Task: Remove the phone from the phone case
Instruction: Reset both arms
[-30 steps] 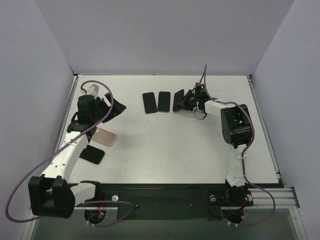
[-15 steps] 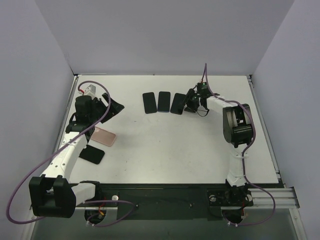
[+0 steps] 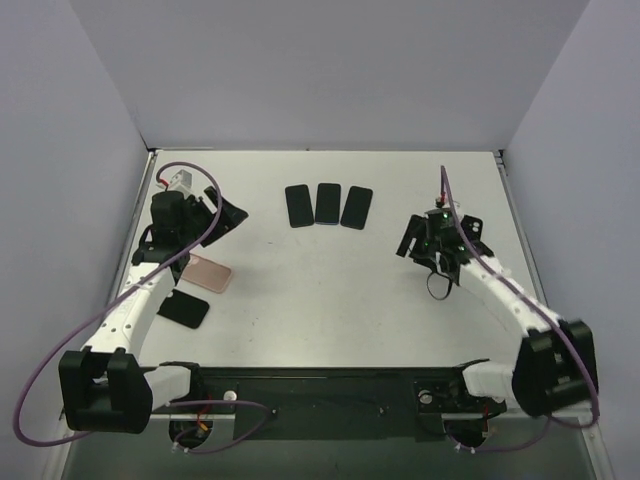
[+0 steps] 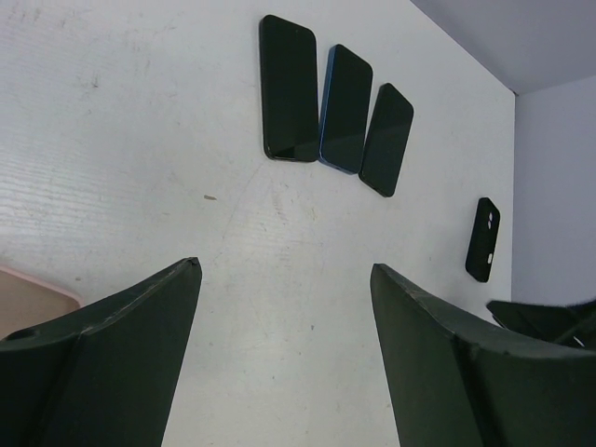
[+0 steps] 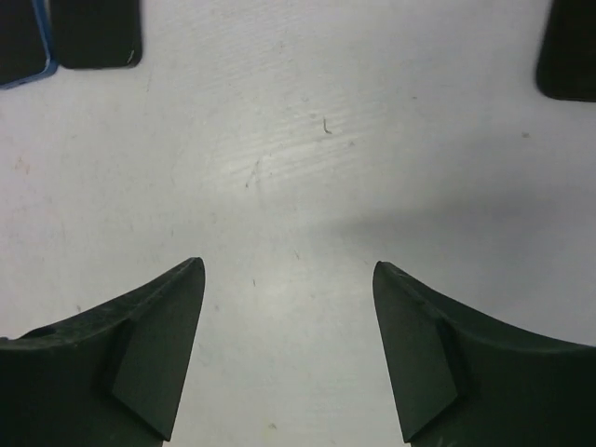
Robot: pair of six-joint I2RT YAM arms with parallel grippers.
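- Top external view: three phones (image 3: 328, 204) lie side by side near the table's (image 3: 300, 330) far edge.
- A pink case (image 3: 210, 272) lies flat by the left edge.
- The left gripper's (image 4: 284, 270) fingers are apart, holding nothing.
- The right gripper's (image 5: 289, 265) fingers are apart, holding nothing.

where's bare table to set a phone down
The wide middle of the table, between the pink case and the right gripper, below the row of three phones, is bare. The left edge is crowded: pink case, dark flat item, left gripper.
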